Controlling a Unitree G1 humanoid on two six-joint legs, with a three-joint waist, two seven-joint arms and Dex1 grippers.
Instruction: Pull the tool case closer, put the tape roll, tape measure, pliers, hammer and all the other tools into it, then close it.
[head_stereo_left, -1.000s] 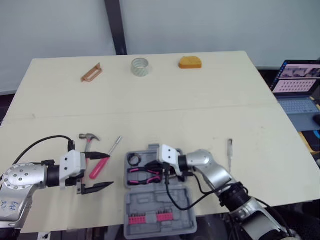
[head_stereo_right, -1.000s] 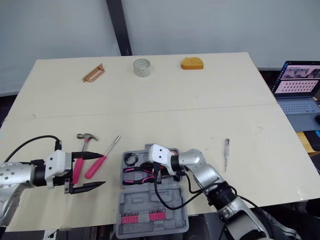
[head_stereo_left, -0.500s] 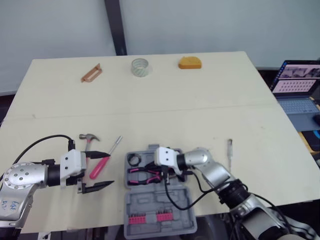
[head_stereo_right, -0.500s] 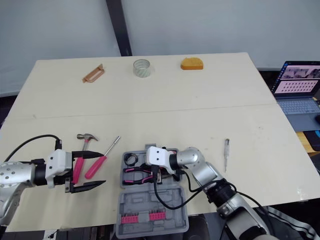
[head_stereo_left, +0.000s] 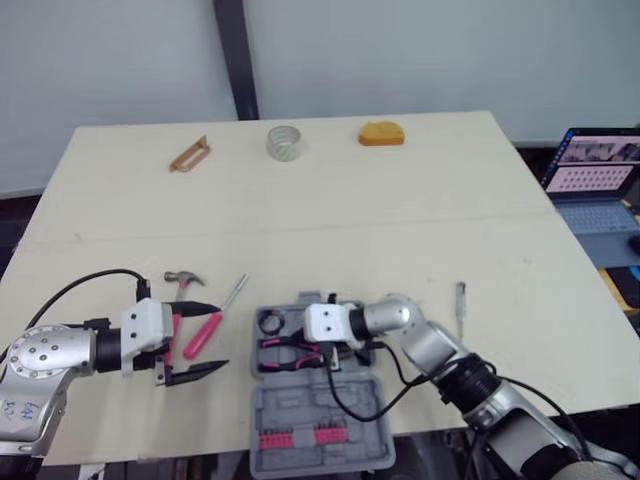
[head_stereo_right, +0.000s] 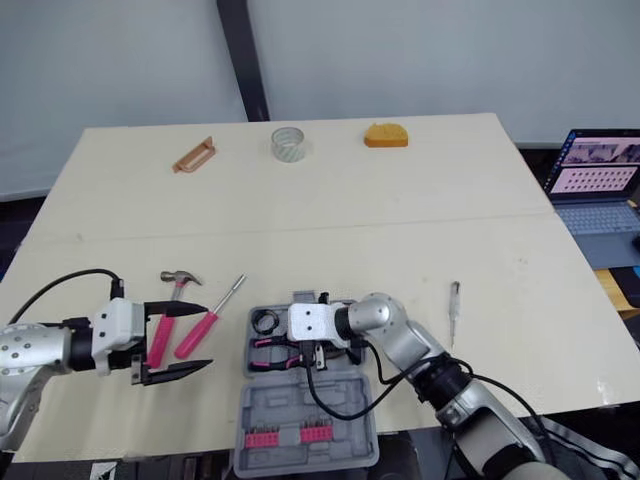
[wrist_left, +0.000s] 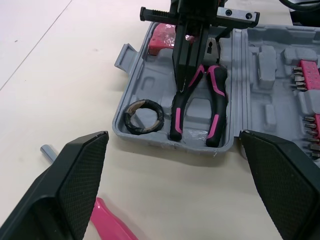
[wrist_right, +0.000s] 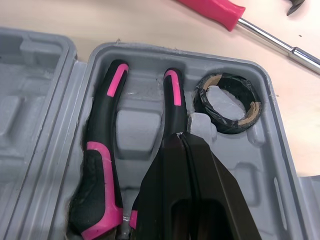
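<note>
The grey tool case (head_stereo_left: 322, 405) lies open at the table's near edge. Inside it are black-and-pink pliers (wrist_right: 102, 150) and a small black tape roll (wrist_right: 227, 102). My right gripper (wrist_right: 181, 136) is shut, and its tip touches one pliers handle. My left gripper (head_stereo_left: 205, 340) hangs open to the left of the case, over the pink-handled hammer (head_stereo_left: 183, 279) and the pink screwdriver (head_stereo_left: 205, 334). A clear tape roll (head_stereo_left: 283, 142) and an orange bread-shaped thing (head_stereo_left: 382, 133) sit at the far edge.
A brown wooden piece (head_stereo_left: 190, 154) lies at the far left. A thin tester screwdriver (head_stereo_left: 460, 298) lies to the right of the case. Pink bits (head_stereo_left: 295, 437) sit in the lid. A laptop (head_stereo_left: 600, 185) stands beyond the table's right edge.
My right gripper has slid a little to the left over the pliers in the case. The left gripper has held still. The camera has tilted slightly.
</note>
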